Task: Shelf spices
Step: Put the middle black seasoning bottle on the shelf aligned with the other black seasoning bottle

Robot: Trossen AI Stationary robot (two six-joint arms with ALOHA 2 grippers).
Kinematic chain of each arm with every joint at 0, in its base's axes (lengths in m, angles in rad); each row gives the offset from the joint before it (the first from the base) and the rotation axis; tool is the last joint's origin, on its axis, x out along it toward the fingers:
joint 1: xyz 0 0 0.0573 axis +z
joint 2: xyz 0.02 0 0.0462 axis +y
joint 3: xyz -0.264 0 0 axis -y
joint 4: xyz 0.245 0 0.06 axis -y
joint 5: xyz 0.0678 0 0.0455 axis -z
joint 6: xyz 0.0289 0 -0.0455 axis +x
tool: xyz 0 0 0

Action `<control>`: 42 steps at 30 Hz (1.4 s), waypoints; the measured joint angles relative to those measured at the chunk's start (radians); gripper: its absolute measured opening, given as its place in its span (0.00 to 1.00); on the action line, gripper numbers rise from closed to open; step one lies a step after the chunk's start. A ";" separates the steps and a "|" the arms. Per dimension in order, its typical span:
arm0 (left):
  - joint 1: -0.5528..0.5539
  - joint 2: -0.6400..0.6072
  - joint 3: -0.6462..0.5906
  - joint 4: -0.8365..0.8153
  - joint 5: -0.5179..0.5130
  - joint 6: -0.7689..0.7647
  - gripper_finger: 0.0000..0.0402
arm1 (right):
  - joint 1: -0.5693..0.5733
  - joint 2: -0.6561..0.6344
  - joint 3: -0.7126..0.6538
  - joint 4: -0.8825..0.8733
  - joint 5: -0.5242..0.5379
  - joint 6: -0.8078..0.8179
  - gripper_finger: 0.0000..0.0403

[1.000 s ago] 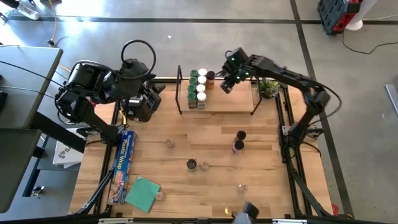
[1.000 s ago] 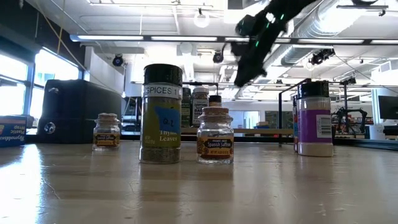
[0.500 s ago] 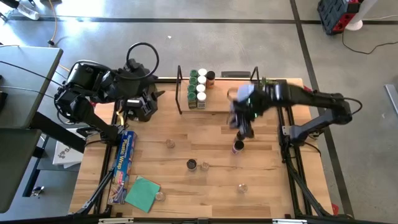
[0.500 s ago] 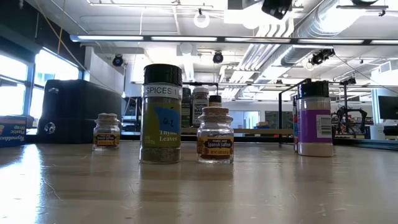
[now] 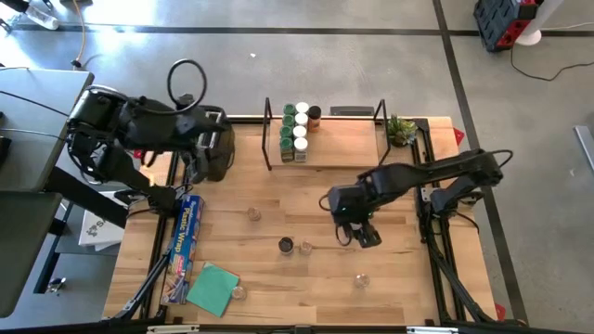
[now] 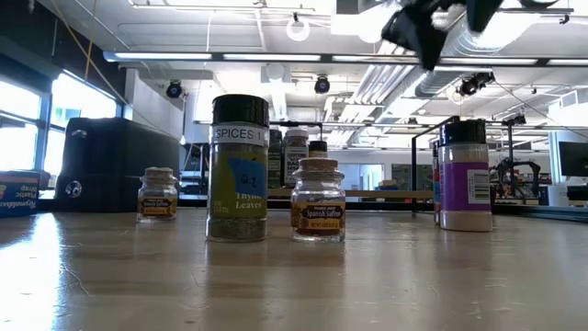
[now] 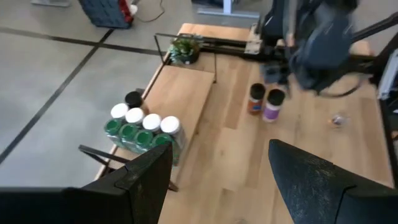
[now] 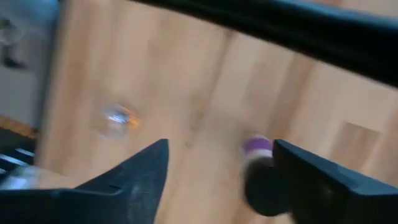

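Note:
The shelf (image 5: 325, 147) stands at the table's far middle, with several spice jars (image 5: 295, 130) clustered at its left end. Loose jars stand on the table: a green one (image 6: 238, 170), four small cork-topped ones (image 6: 317, 202) (image 6: 158, 193) and a purple-labelled one (image 6: 464, 175). My right gripper (image 5: 357, 234) hangs open over the table's middle right, above the purple jar (image 8: 256, 145) and a dark-topped jar (image 8: 264, 186), touching neither. My left gripper (image 7: 221, 148) waits open at the far left, facing the shelf.
A black toaster (image 6: 110, 165) sits at the far left, and a foil box (image 5: 183, 246) and a green cloth (image 5: 213, 288) at the near left. A potted plant (image 5: 401, 128) is beside the shelf's right end. Small jars (image 5: 252, 214) (image 5: 360, 278) dot the middle.
My right gripper has swung from the shelf's right end toward the table's near edge, and now hangs over the two jars at the middle right, tipped to point down. My left arm has drawn back a little toward the left edge and rolled its wrist.

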 joint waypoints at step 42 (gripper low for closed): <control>-0.142 -0.050 0.000 0.000 -0.122 -0.082 0.65 | -0.138 0.220 0.016 -0.024 0.184 -0.064 0.44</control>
